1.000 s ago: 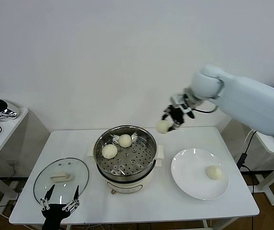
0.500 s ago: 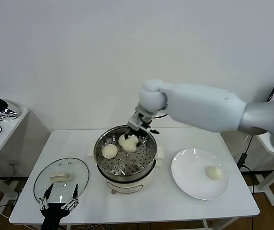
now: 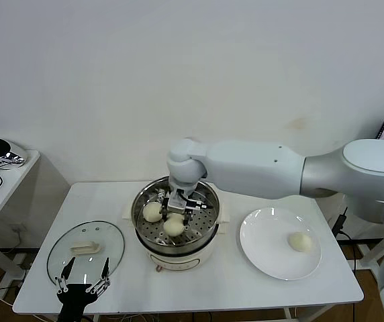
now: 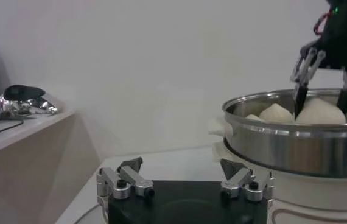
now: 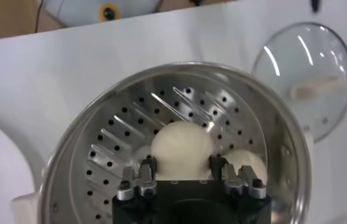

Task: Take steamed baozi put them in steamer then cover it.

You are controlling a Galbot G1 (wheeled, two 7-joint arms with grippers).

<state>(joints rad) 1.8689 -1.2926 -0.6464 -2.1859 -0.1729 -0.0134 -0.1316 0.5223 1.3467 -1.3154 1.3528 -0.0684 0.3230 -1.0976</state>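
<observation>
Right arm: stretched across the front of the body toward the robot's left, forearm level, wrist bent straight down. Right gripper [image 3: 175,215]: pointing downward, its fingers [image 5: 148,167] parted with a bun sitting between them, close against both. Left arm: parked low at the near left. Left gripper [image 3: 83,278]: pointing forward, fingers spread wide, holding nothing.

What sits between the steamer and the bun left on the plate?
Only bare table and plate surface, per the head view; nothing else lies between the steamer and that bun.
</observation>
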